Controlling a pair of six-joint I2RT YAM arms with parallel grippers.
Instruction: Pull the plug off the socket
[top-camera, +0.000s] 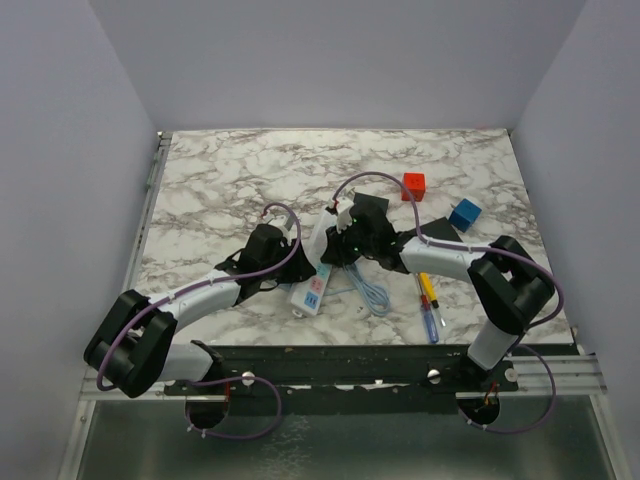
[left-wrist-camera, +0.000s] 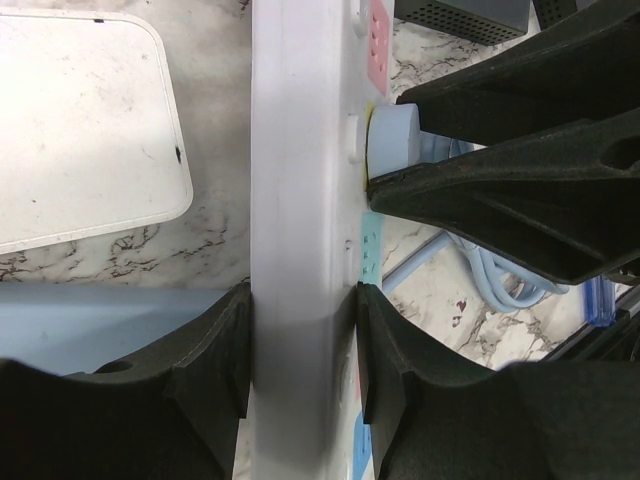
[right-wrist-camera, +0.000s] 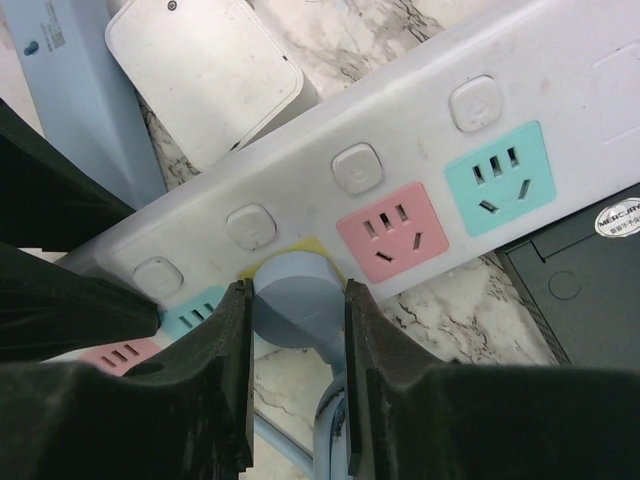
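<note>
The socket is a long white power strip (top-camera: 318, 270) with pink, green and blue outlet panels, lying at mid-table. My left gripper (left-wrist-camera: 303, 350) is shut on its body (left-wrist-camera: 300, 180), fingers pressed on both long sides. A light-blue round plug (right-wrist-camera: 297, 298) sits in the strip's yellow outlet (right-wrist-camera: 310, 250). My right gripper (right-wrist-camera: 296, 330) is shut on the plug, one pad on each side. The plug (left-wrist-camera: 392, 137) also shows in the left wrist view, seated against the strip. Its light-blue cable (top-camera: 372, 290) coils on the marble.
A small white flat box (right-wrist-camera: 205, 70) and a light-blue bar (right-wrist-camera: 70, 90) lie beside the strip. A black box (right-wrist-camera: 590, 290) lies on its other side. A red cube (top-camera: 414, 185), a blue cube (top-camera: 464, 214) and screwdrivers (top-camera: 428, 305) lie to the right.
</note>
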